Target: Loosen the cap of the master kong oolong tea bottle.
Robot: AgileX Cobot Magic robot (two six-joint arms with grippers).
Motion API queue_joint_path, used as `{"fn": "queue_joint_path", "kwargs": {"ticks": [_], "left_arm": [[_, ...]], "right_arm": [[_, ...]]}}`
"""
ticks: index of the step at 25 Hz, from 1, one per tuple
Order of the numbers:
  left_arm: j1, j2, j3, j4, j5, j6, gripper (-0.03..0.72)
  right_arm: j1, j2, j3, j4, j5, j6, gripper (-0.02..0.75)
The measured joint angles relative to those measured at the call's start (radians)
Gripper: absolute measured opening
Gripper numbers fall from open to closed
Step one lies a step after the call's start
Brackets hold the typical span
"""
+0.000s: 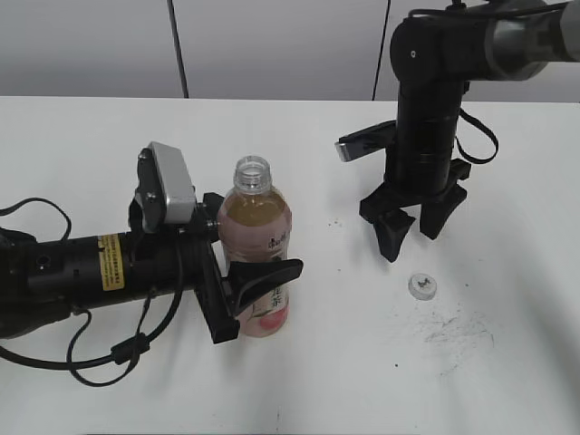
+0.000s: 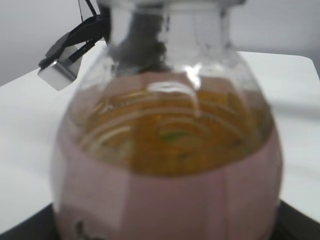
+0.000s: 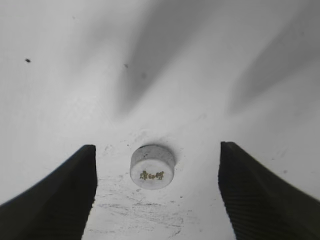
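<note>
cap on table | between spread right pincer fingers, untouched

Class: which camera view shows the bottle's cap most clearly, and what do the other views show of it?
The right wrist view: the cap lies on the table between the open fingers, large, its printed mark readable. The exterior view shows it small, beside the right gripper. The left wrist view shows none of it.

The cap lies on the table, right of the bottle.
</note>
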Motion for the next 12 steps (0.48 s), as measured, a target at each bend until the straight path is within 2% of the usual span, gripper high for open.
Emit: {"fn": "queue_joint_path", "kwargs": {"ticks": [4, 12], "left_arm": [[0.0, 0.0, 0.0, -0.016, -0.008, 0.001, 0.518], [0.0, 0.0, 0.0, -0.043, -0.01, 0.004, 0.538]], "right_arm": [[0.0, 0.0, -0.022, 0.0, 0.0, 0.009, 0.565], [0.0, 0.0, -0.022, 0.0, 0.0, 0.015, 0.565]]}}
